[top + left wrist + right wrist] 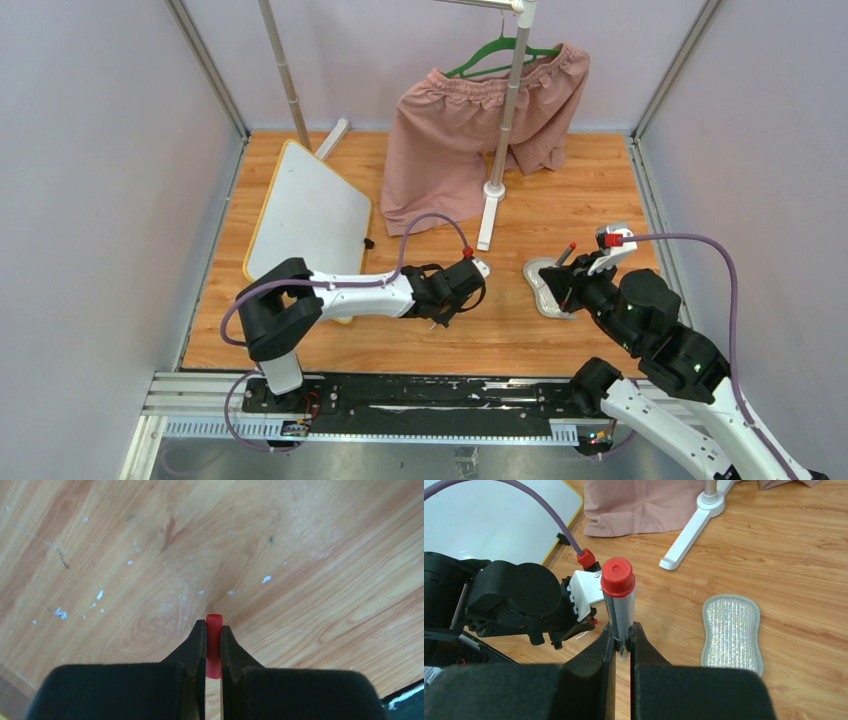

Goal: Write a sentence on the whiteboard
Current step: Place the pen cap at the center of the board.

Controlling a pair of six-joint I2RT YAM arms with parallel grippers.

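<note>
while right gripper (623, 631) pinches a red-tipped marker (620, 602), whiteboard (310, 215) shows plain white

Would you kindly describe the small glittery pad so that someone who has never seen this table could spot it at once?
Find the clothes stand with the pink shorts at the back of the wooden table; its white foot runs forward. Just right of that foot's near end, the pad lies flat on the wood. It alone is a silvery, glittering oblong with a grey rim.
</note>
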